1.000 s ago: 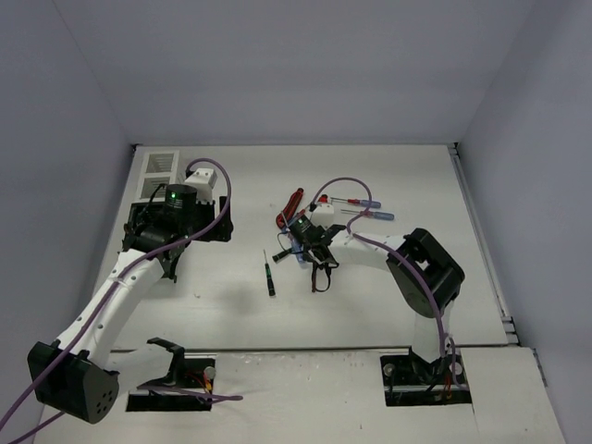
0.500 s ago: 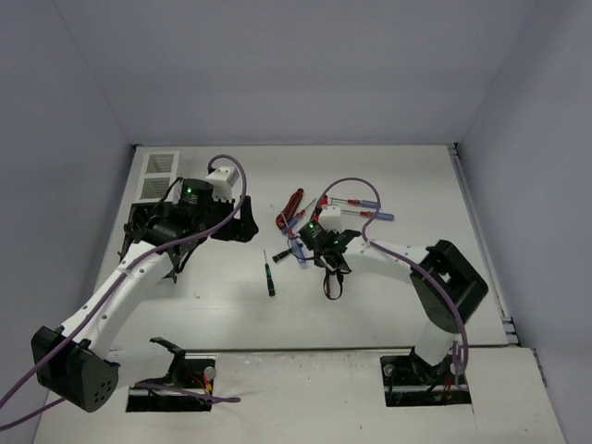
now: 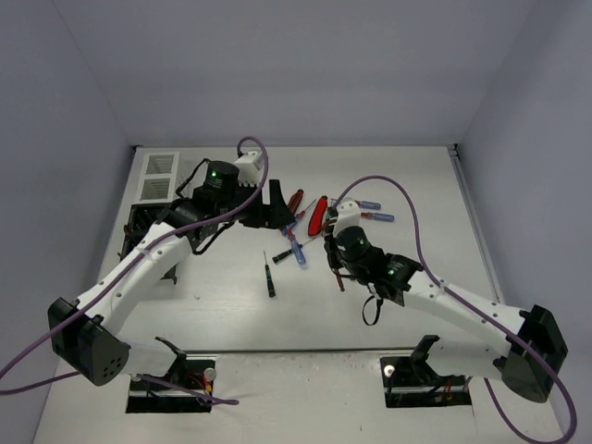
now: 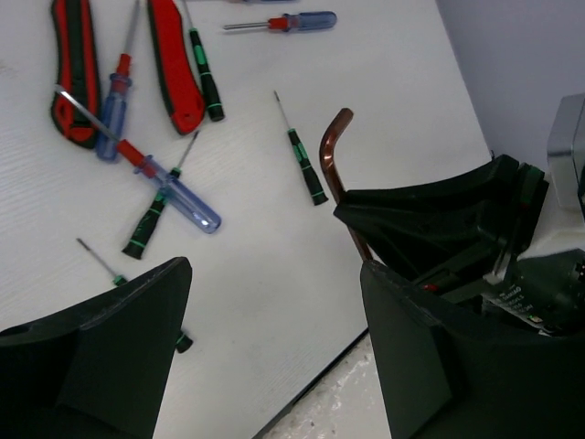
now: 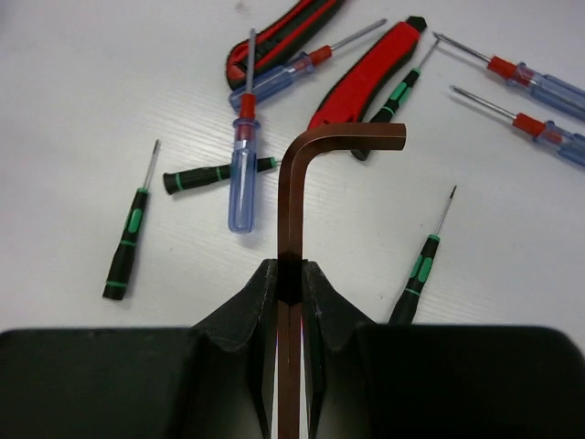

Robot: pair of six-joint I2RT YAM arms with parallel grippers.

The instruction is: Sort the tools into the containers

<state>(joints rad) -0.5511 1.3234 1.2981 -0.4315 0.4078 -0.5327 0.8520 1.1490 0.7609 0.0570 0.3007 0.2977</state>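
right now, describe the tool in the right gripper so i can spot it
Over the table, find the right gripper, shut near the tool pile. Sticking out from its jaws is a hex key: the only coppery L-shaped bar, with no coloured handle.

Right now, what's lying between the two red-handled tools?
A blue-handled screwdriver with a red collar, lying lengthwise between the red-handled tools; the left wrist view shows it best.

The lower shank of the hex key [image 5: 292, 183] was visible between the right gripper's fingers and cut off by the bottom edge. At the far left corner of the table [image 3: 407, 185], the left arm [image 3: 157, 254] concealed part of the black container [image 3: 136, 231].
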